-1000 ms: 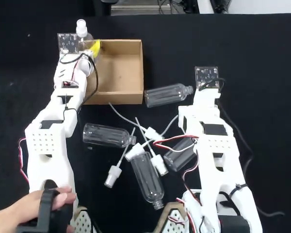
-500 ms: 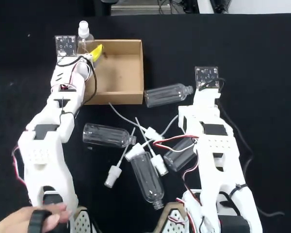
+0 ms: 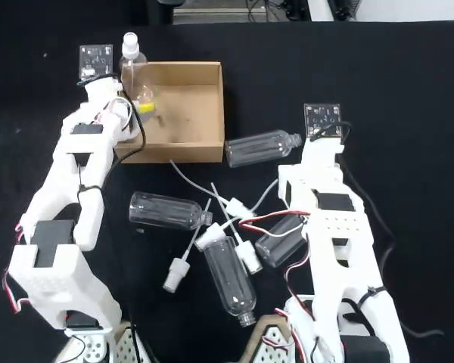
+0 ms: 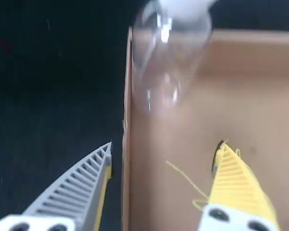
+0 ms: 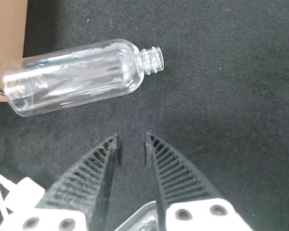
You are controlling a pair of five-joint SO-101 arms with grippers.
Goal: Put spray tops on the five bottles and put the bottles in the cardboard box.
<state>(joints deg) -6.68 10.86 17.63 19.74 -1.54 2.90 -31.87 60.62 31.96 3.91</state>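
Observation:
A clear bottle [image 3: 133,69] with a white spray top stands upright at the far left corner of the cardboard box [image 3: 212,113]. In the left wrist view the same bottle [image 4: 167,62] lies ahead of my left gripper [image 4: 164,154], which is open and apart from it, straddling the box's left wall [image 4: 125,159]. My right gripper [image 5: 132,140] hangs over the black table with a narrow gap between its fingers and nothing in it. A capless bottle [image 5: 77,76] lies just beyond it, next to the box's right wall [image 3: 263,147].
Three more capless bottles lie on the table: one left of centre [image 3: 165,210], one near the front [image 3: 231,278], one partly under the right arm [image 3: 276,242]. Several white spray tops with tubes [image 3: 210,238] are scattered between them. The far right of the table is bare.
My left gripper has let go of the topped bottle and drawn back from it toward the near side. The hand at the lower left has left the view. The right arm is unchanged.

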